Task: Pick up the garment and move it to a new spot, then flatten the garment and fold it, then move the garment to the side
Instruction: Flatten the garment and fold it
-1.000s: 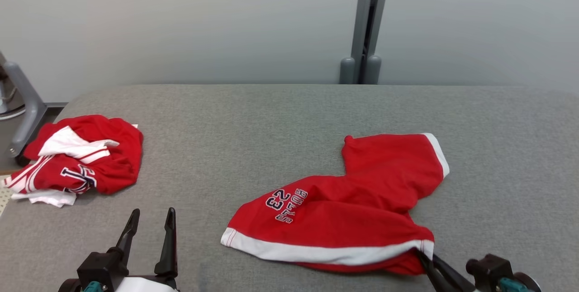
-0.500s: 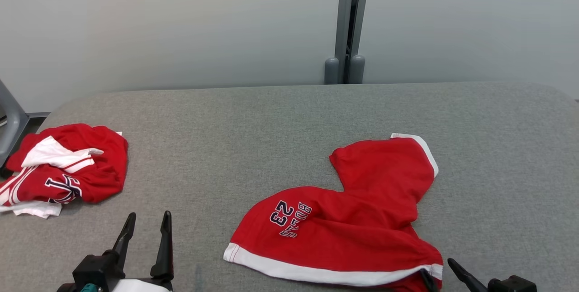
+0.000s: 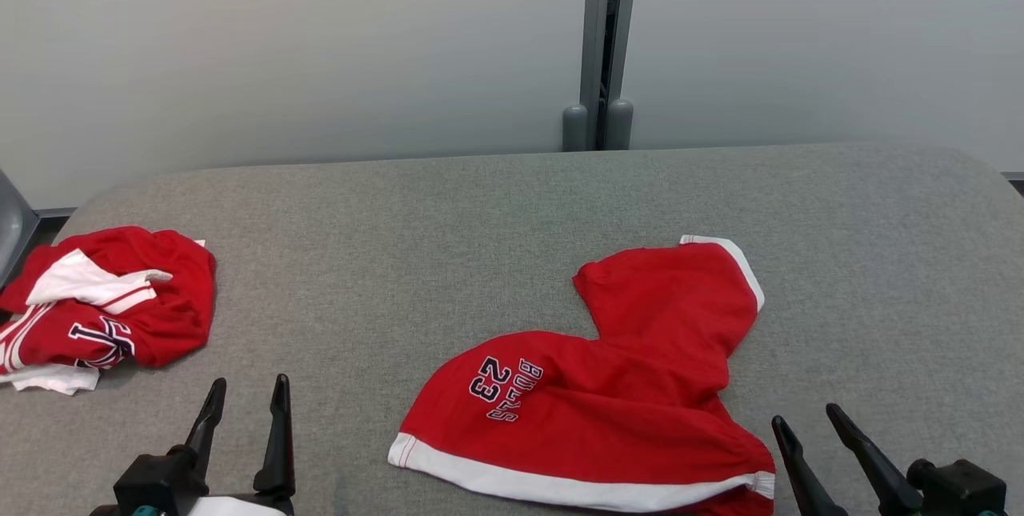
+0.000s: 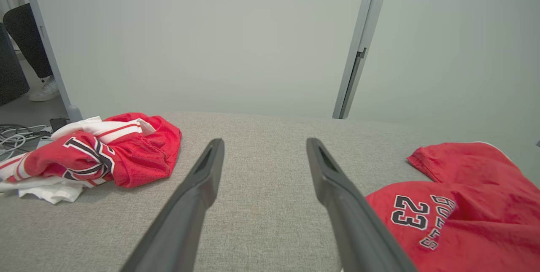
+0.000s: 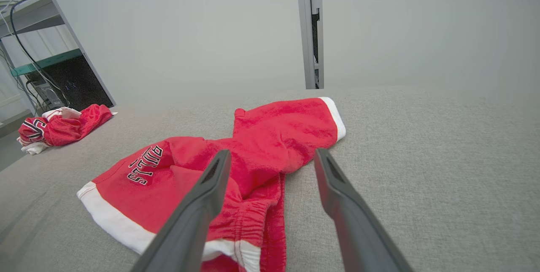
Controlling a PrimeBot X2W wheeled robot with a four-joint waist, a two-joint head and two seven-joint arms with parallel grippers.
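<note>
The garment [image 3: 608, 388] is a pair of red shorts with white hems and dark "23 BULLS" lettering, lying crumpled on the grey table [image 3: 448, 228] right of centre; it also appears in the left wrist view [image 4: 464, 204] and the right wrist view [image 5: 253, 158]. My right gripper [image 3: 806, 418] is open just right of the shorts' near corner, not touching the cloth. In the right wrist view its fingers [image 5: 198, 204] spread over the waistband end. My left gripper [image 3: 248, 390] is open at the lower left, well away from the shorts, with nothing between its fingers [image 4: 198, 192].
A second heap of red and white clothing [image 3: 96, 308] lies at the table's left edge. A grey post [image 3: 600, 44] stands behind the table against the pale wall. Bare grey tabletop stretches between the two piles and to the far right.
My right gripper has opened and let go of the shorts' near corner, then drawn off to the right. The camera has shifted, sliding the scene leftward. The left gripper stays open.
</note>
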